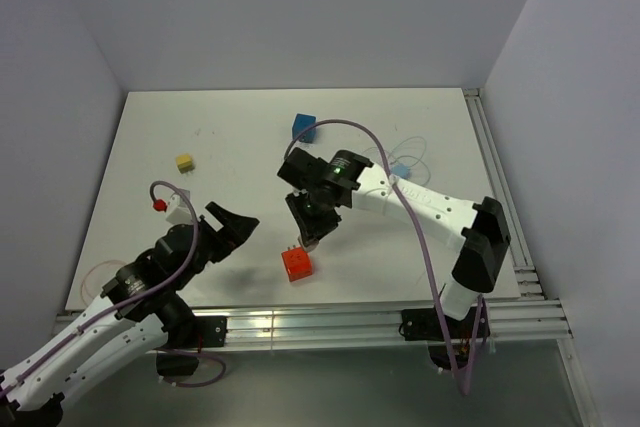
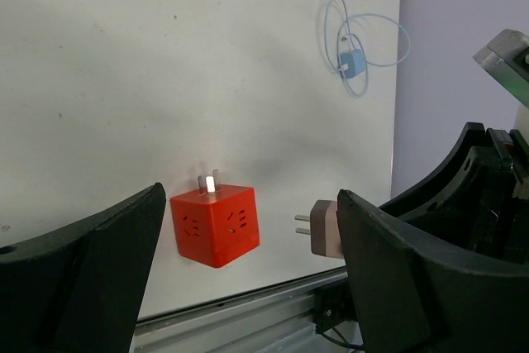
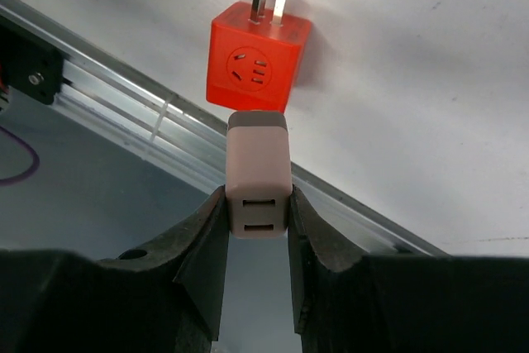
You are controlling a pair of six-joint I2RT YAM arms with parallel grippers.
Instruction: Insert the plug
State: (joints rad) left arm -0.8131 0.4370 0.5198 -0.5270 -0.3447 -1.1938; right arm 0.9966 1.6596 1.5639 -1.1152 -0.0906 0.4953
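Plug [image 2: 325, 229] prongs: left wrist only

Smooth red plastic socket cube [image 3: 258, 68], matt beige plastic plug [image 3: 259, 173], matt white table [image 1: 230, 147]

- White counter [image 1: 200, 147], with metal rails along its near and right edges.
- Red socket cube [image 1: 297, 263] near the front edge, 3 prongs on 1 face.
- Yellow cube [image 1: 184, 162] at left.
- Blue cube [image 1: 304, 127] toward the back.
- Pale blue corded charger [image 1: 401, 169] at right.
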